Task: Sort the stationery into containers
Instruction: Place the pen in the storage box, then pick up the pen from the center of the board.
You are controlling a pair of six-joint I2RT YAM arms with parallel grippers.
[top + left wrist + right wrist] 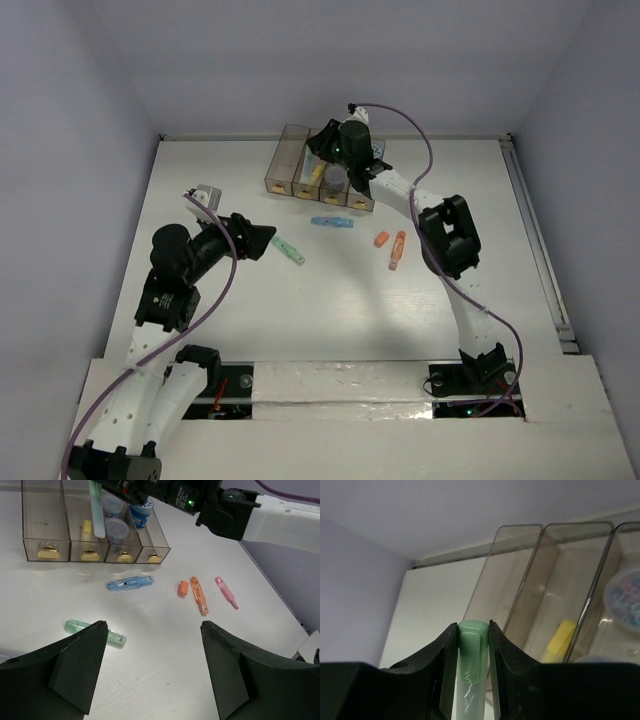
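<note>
You had the right gripper [336, 150] up over the far row of 4 bins [281, 160], its jaws pinched narrow on a green stick [469, 650] that stood upright between them. The step in hand looked like dropping that stick into a bin. Your left gripper [154, 630] hung high over the near left of the table, jaws wide and holding nothing. A second green stick [116, 639] lay flat there, partly hidden behind 1 finger.

The next move called for centring the held stick over 1 narrow opening before you let go. The 2nd bin from the left already held a yellow stick [86, 530], and the 2 right bins held round tubs, so I judged the 2nd bin or the bare leftmost one the likely target. None of the views settled which bin the stick hung over.

Only the right wrist view showed the grip itself, with both pads flat on the stick's sides. Only the left wrist view laid out what was left on the table: a blue stick [130, 583], an orange cap [183, 588], an orange stick [198, 595] and a pink stick [226, 592]. I could not find the pink one from overhead, where your right arm crossed that spot.
</note>
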